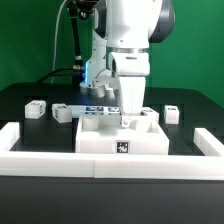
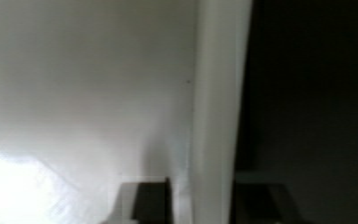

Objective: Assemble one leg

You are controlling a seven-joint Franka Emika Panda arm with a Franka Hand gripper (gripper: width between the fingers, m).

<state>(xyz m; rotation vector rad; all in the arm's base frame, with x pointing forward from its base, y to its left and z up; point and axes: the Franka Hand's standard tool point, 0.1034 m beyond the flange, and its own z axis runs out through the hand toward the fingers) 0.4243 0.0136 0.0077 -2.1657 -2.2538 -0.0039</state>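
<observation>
We see a plain green wall (image 1: 30, 40) across the far side, evenly lit. In front of it lies a matte black tabletop (image 1: 25, 95) with a dull sheen. Along the near side we find a raised white rail (image 1: 50, 160) running from the exterior view's left to its right

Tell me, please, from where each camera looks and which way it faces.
Exterior view: off the arm, in front of the black table, slightly above it, facing the robot; shows that arm, its pincer down at the white panel, and a loose leg.
Wrist view: on the wrist, very close to a blurred white surface; the dark gripper fingertips are visible at the bottom.
Shared: possibly the white panel; it cannot be confirmed.
</observation>
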